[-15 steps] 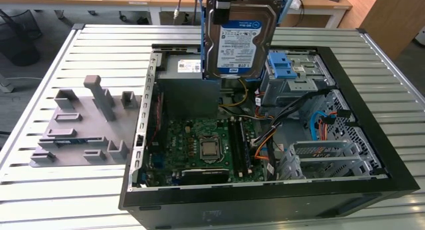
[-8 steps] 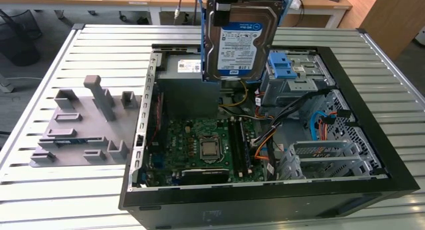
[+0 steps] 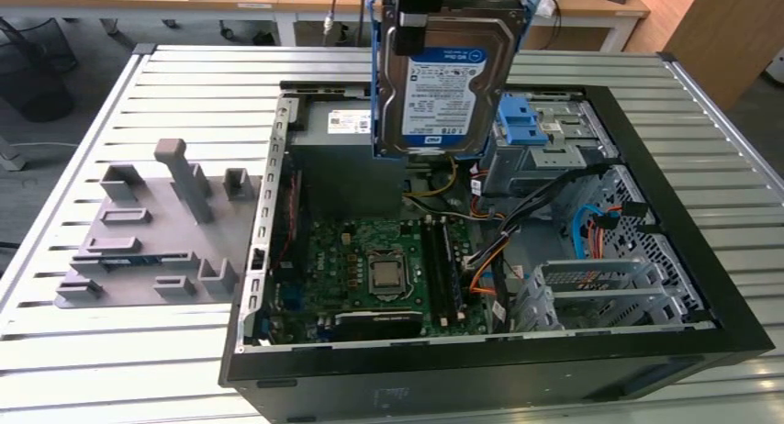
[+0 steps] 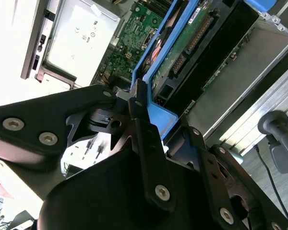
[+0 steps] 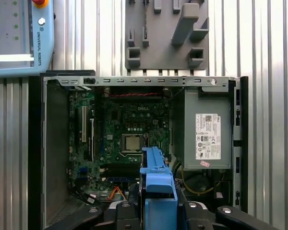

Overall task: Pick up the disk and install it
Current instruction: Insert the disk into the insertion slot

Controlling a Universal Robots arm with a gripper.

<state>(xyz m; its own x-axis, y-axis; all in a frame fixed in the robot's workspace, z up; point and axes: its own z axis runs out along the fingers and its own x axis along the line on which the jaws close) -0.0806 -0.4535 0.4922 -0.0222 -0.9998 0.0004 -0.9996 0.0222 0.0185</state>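
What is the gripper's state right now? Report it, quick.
Gripper: shut on the disk, holding it above the open computer case.

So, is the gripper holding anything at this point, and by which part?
Yes. The gripper is shut on the disk, gripping the blue bracket at its upper end. The disk hangs upright above the open computer case.

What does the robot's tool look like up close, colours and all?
The tool is matte black all over, built from chunky, rounded link plates. Its fingers are narrow, flat black bars. Round silver screw heads dot the joints, and in the first wrist view the same black links and silver screws appear. No cables or markings are visible on it.
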